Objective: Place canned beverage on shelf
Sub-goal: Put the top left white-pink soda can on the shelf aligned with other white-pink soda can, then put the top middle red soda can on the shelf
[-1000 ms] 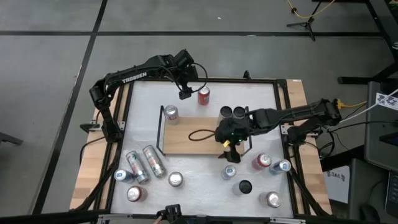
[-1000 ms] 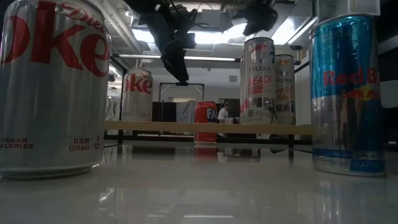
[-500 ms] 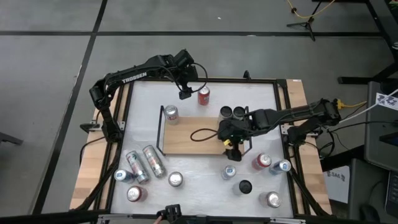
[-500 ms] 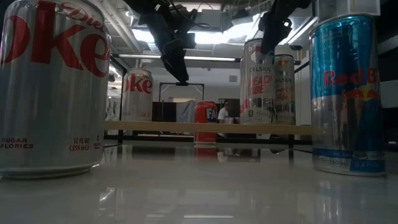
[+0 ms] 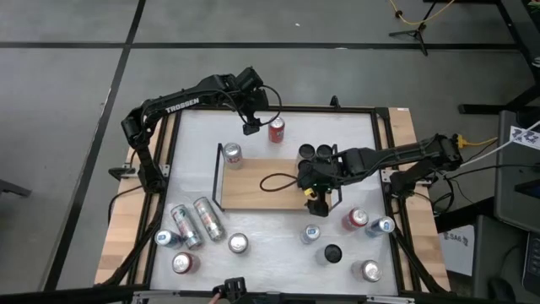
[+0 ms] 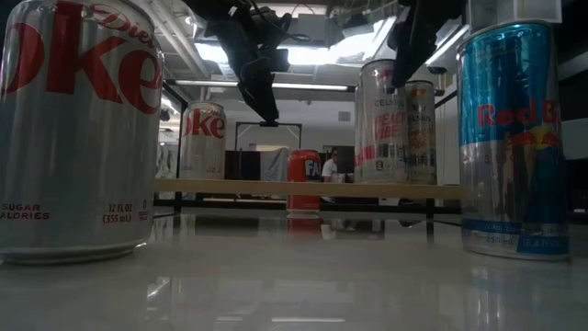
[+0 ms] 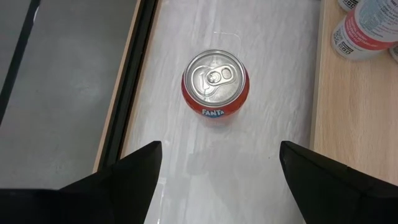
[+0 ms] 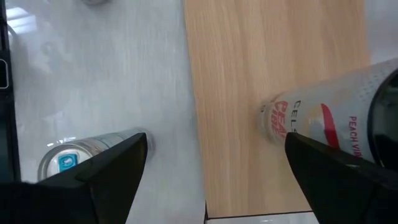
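The shelf (image 5: pixel 249 196), a light wooden board, lies mid-table. A Coke can (image 5: pixel 232 154) stands at its far left corner and three tall cans (image 5: pixel 316 152) stand at its right end. A red Fanta can (image 7: pixel 215 85) stands upright on the white table just beyond the shelf. My left gripper (image 7: pixel 221 146) hangs open above the table beside that can (image 5: pixel 277 129). My right gripper (image 8: pixel 216 137) is open above the shelf's right end. One finger (image 8: pixel 348 180) is right next to the nearest tall can (image 8: pixel 317 121). My right gripper comes from above, slanting down, with one finger (image 6: pixel 401 64) beside the top of the nearest tall can (image 6: pixel 381 119). I cannot tell whether it touches the can. The can stands on the shelf.
A black cable loop (image 5: pixel 272 181) on my right arm hangs over the shelf. Several cans stand or lie on the table near the front edge, among them a silver one (image 8: pixel 68 158) just off the shelf's near edge and two lying at the left (image 5: pixel 197 222). A black frame (image 5: pixel 384 169) rims the table.
My right gripper has tipped and rolled at the wrist, still open. Its fingers have swung toward the three tall cans at the shelf's right end. The nearest tall can's print now shows blurred and shifted in the low view.
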Tool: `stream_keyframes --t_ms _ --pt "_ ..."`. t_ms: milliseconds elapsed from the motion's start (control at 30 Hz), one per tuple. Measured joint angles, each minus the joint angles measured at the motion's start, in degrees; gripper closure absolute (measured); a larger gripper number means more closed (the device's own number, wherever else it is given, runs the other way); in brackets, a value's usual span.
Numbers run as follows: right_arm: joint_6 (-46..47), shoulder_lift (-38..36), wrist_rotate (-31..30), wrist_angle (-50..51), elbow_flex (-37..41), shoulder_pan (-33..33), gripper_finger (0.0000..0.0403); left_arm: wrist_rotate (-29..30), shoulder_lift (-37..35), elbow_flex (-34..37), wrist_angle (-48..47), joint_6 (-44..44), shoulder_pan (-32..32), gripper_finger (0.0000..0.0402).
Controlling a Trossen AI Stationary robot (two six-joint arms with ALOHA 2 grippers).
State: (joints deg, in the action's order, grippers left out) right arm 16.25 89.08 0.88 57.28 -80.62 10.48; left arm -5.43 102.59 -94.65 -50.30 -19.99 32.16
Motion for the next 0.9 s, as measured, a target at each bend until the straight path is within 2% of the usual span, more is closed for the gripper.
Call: stream_keyframes --t_ms 100,233,333,500,600,767,900 --pt "0.0 0.0 0.4 0.0 0.0 0.0 0.0024 0.0 0.0 0.0 0.0 0.0 -0.1 0.0082" --pt "0.0 0.0 4.2 0.8 -0.8 0.0 0.0024 0.0 0.0 0.0 0.1 0.0 -0.8 0.0082" --pt "-0.7 -0.1 7.3 2.3 -3.4 0.0 0.0024 0.0 0.0 0.0 1.0 0.0 -1.9 0.0082" --pt "-4.5 -0.5 7.1 6.5 -9.5 0.0 0.0024 0.0 0.0 0.0 4.6 1.3 -4.2 0.0082" --pt "-8.0 -1.6 3.6 8.7 -11.7 0.0 0.0024 0.0 0.0 0.0 7.4 4.2 -5.6 0.0082" --pt "-12.5 -4.8 -5.5 10.4 -12.2 0.0 0.0024 0.1 0.1 0.0 11.9 7.0 -8.0 0.0082" --pt "-13.6 -7.3 -8.6 13.6 -12.2 -1.2 0.0024 2.9 0.1 0.0 15.5 11.2 -9.1 0.0082"
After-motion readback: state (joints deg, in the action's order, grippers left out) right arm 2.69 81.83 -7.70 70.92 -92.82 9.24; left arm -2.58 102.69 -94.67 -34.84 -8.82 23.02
